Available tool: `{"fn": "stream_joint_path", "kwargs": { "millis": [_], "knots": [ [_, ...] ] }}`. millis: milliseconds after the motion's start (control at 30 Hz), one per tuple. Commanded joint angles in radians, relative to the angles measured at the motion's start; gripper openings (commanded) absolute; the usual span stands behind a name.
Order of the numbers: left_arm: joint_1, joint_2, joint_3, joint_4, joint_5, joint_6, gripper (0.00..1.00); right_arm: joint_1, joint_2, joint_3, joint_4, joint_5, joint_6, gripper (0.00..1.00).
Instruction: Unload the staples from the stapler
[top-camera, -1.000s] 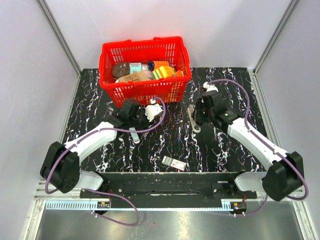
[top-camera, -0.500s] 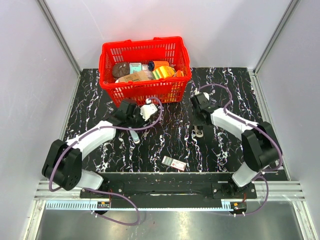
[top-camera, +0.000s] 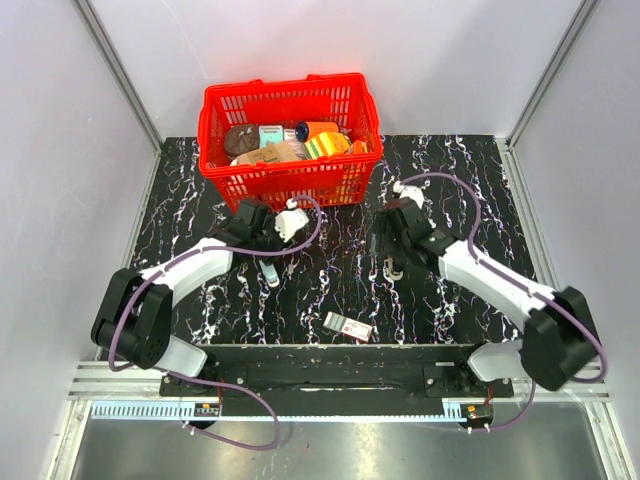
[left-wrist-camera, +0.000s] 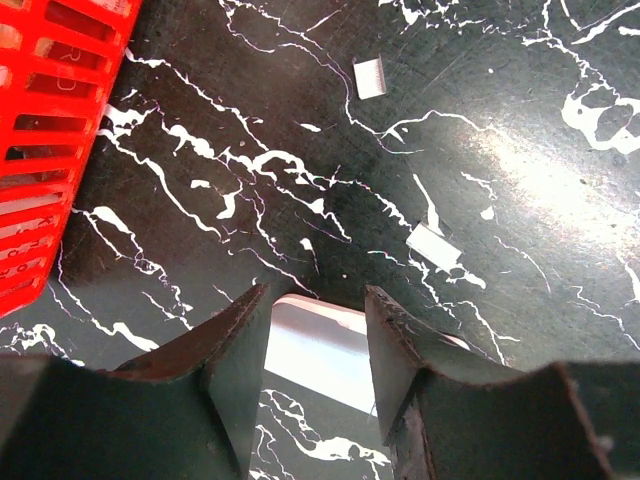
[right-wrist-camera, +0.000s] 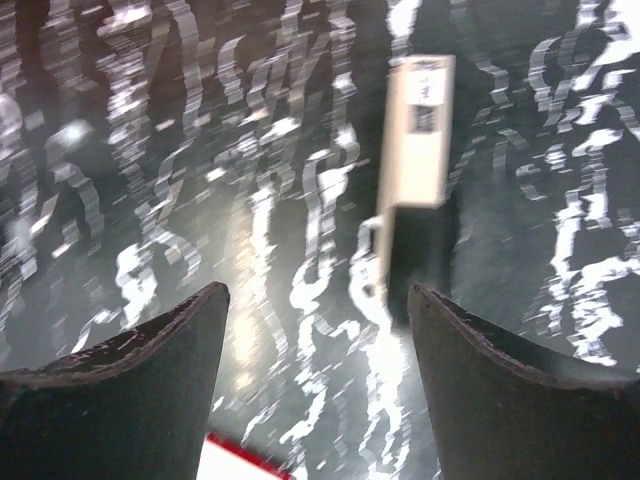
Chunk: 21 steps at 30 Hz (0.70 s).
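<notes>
Staples (left-wrist-camera: 318, 350): found outside stapler (right-wrist-camera: 418, 170), at its 9 o'clock, ahead of parted left gripper (left-wrist-camera: 316, 290) fingers; not gripped. Right gripper (right-wrist-camera: 320, 290): fingers spread, nothing held. Risk: they may be snapped if squeezed.

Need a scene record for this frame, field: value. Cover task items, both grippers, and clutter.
stapler: lying on the table, ahead of the right gripper's fingers; blurred
staples: two small pale pieces on the table, ahead of the left gripper
left gripper: open, low over the pale bar; contact unclear
right gripper: open, holding nothing
pale bar: flat on the table, under the left gripper
basket: red, far side, full
box: small, printed, near edge
</notes>
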Motion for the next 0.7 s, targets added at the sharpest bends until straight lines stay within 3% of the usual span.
{"fn": "stream_joint_path", "kwargs": {
  "millis": [0, 167, 433, 567, 667],
  "knots": [
    [0.003, 0.019, 0.017, 0.040, -0.008, 0.013, 0.47, 0.156, -0.110, -0.057, -0.016, -0.026, 0.104, 0.76],
    [0.003, 0.017, 0.053, 0.006, -0.005, -0.004, 0.47, 0.357, -0.137, -0.122, -0.071, -0.049, 0.195, 0.68],
    [0.007, -0.032, 0.071, -0.038, -0.019, -0.015, 0.47, 0.625, -0.172, -0.191, -0.097, -0.104, 0.383, 0.36],
    [0.009, -0.045, 0.079, -0.051, -0.031, -0.018, 0.47, 0.705, -0.151, -0.196, -0.103, -0.103, 0.453, 0.20],
    [0.009, -0.058, 0.083, -0.061, -0.036, -0.020, 0.47, 0.724, -0.129, -0.231, -0.070, -0.130, 0.488, 0.15]
  ]
}}
